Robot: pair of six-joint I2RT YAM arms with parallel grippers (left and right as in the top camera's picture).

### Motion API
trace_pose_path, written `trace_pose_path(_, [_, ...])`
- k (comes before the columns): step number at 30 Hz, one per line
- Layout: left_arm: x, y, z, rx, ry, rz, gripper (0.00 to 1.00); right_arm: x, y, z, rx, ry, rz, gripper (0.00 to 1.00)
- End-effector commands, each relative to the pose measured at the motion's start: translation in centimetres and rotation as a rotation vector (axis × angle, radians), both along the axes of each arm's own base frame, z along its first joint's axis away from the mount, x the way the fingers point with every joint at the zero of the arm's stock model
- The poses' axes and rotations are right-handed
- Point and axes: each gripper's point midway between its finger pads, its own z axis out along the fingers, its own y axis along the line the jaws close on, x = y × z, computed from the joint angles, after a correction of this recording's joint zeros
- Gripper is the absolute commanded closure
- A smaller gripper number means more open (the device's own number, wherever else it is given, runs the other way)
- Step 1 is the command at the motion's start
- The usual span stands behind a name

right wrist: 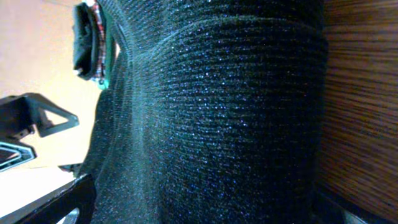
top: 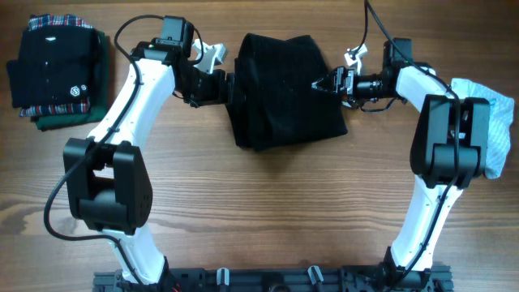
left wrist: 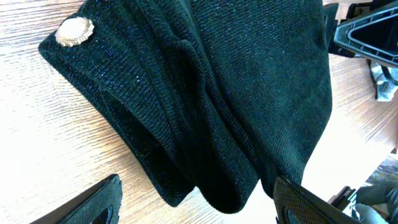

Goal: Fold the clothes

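Observation:
A black knit garment (top: 284, 93) lies folded at the back middle of the table. My left gripper (top: 227, 88) is at its left edge. In the left wrist view its jaws (left wrist: 199, 204) are open, with a hanging fold of the garment (left wrist: 230, 124) between the fingers. A gold button (left wrist: 74, 31) shows on one corner. My right gripper (top: 318, 83) is on the garment's right part. In the right wrist view its jaws (right wrist: 202, 211) are spread wide, and the knit (right wrist: 224, 112) fills the space between them.
A stack of folded clothes (top: 57, 73) with a dark top piece sits at the back left. A light blue and white cloth (top: 491, 122) lies at the right edge, behind the right arm. Bare wooden table (top: 268, 211) lies in front of the garment.

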Motion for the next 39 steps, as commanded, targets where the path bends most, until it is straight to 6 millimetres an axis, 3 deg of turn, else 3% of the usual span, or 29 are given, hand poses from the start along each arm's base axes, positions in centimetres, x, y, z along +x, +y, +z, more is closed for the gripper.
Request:
trace_pose_path(1, [0.6,1.8,-0.7,0.013,0.007,0.034,0.23,-1.7,1.6,-3.4,0.001,0.061,0.054,0.0])
trace_pose_path(5, [1.2,3.6,-0.7,0.013,0.008,0.078,0.23,-2.1,2.6,-3.2,0.012,0.05,0.085,0.02])
trace_pose_path(8, [1.5,4.7,-0.7,0.013,0.009,0.105,0.23,-2.6,4.0,-3.2,0.009,0.04,0.121,0.14])
trace_pose_path(10, [1.6,5.0,-0.7,0.013,0.008,0.11,0.23,-2.8,4.8,-3.2,0.009,0.033,0.14,0.28])
trace_pose_path(14, [1.6,4.9,-0.7,0.013,0.008,0.108,0.23,-3.1,6.3,-3.2,0.008,0.016,0.176,0.74])
trace_pose_path(17, [1.6,4.9,-0.7,0.013,0.008,0.108,0.23,-3.3,6.8,-3.1,0.008,0.012,0.187,0.95])
trace_pose_path(25, [1.6,4.9,-0.7,0.013,0.007,0.108,0.23,-2.5,6.3,-2.5,-0.005,-0.009,0.171,0.96])
trace_pose_path(32, [1.8,4.9,-0.7,0.012,-0.004,0.108,0.23,-1.4,3.9,-4.3,-0.223,0.004,0.131,0.96])
trace_pose_path(39, [1.7,4.7,-0.6,0.005,0.004,0.108,0.25,-1.4,3.5,-4.1,-0.287,0.029,0.104,0.96])
